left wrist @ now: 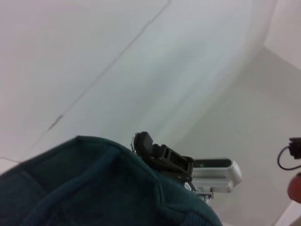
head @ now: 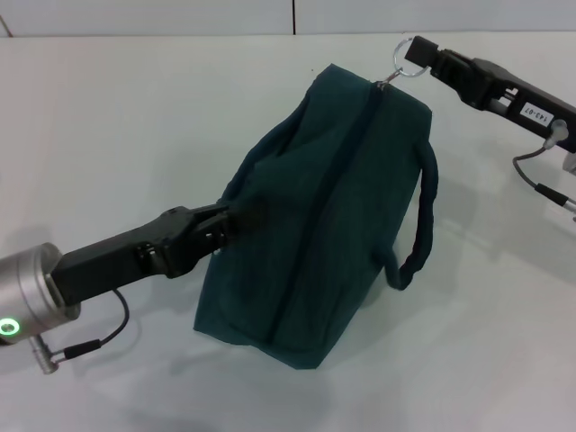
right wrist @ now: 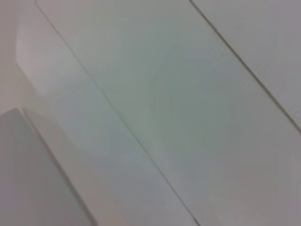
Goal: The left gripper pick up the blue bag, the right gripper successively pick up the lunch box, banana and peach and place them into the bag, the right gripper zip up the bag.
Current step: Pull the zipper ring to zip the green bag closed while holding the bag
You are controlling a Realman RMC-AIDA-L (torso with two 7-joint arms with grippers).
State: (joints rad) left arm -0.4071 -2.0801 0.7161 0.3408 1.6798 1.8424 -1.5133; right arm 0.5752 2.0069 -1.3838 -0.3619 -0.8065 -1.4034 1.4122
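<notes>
Step in hand: zipping up — the zip line along the top of the blue bag point(head: 315, 225) looks drawn shut all the way to the far end, so by my read this is the finish of the pull.
Right gripper point(head: 430, 63): out at the bag's far corner, jaws pinched closed on the metal ring pull point(head: 410, 54); the left wrist view shows it peeking over the fabric edge too.
Left gripper point(head: 225, 225): on the near-left side, clamped on the bag's left handle point(head: 252, 166), steadying the bag on the white table point(head: 108, 135).
Doing it well: keep the pull in line with the zip, not upward, and let the left side hold firm so the fabric stays taut — a sideways tug could bunch the cloth or slip the ring.
Bag contents: cannot tell; closed top, nothing showing inside.
Lunch box, banana, peach: none in sight on the table — presumably inside.
Right handle point(head: 421, 220): hanging loose down the side.
</notes>
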